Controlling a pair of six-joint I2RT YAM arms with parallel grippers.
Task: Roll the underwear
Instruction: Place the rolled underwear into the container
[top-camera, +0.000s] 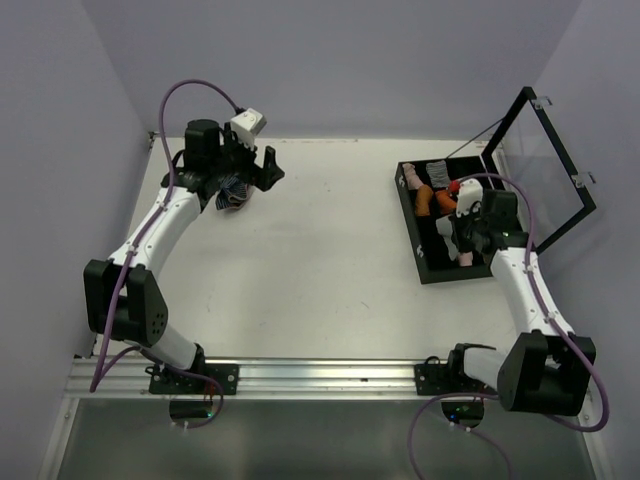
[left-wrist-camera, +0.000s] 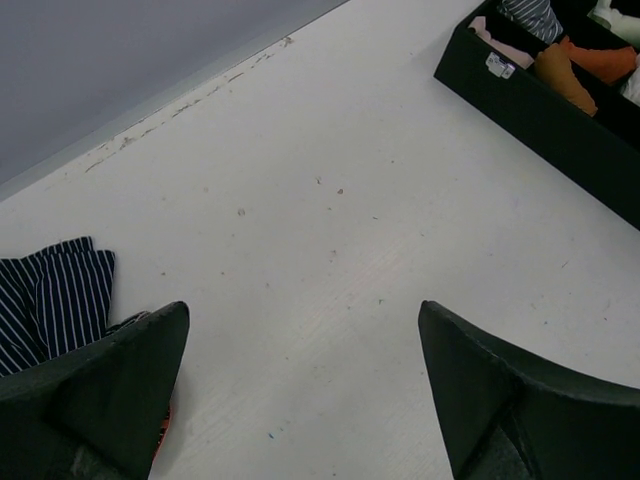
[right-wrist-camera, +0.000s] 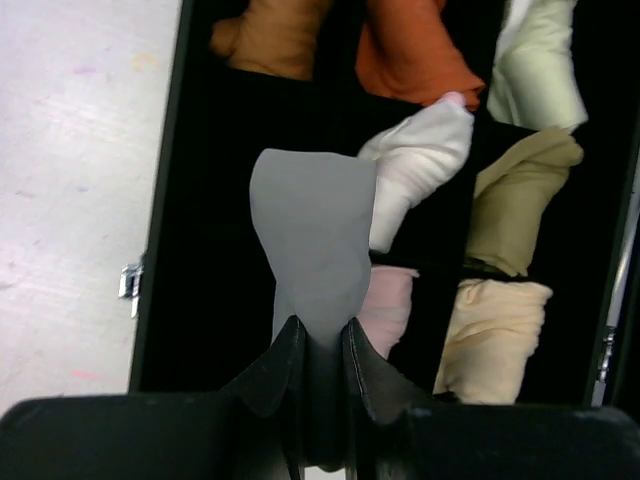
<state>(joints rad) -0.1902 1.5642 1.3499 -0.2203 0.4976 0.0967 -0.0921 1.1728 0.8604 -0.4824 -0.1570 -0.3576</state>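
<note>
- Right gripper (right-wrist-camera: 320, 340): jaws closed on the narrow end of a grey underwear piece (right-wrist-camera: 312, 225).
- Its long axis runs straight away from my fingertips, parallel to the long wall of the black box (right-wrist-camera: 165, 200). The pinched end is narrow and the far end is wide and rounded.
- The grey piece is over the box's left-hand lane in the right wrist view, beside a white roll (right-wrist-camera: 420, 160) and below an orange roll (right-wrist-camera: 410, 50). I cannot tell whether it touches the box floor.
- Left gripper (left-wrist-camera: 300, 350): jaws spread wide and holding nothing, above the bare table (left-wrist-camera: 330, 200).
- Navy striped underwear (left-wrist-camera: 50, 300) lies crumpled on the table just beside the left finger. It is partly hidden, so I cannot call its long axis.
- In the top view the striped piece is at the table's far left and the box at the far right, well apart.
</note>
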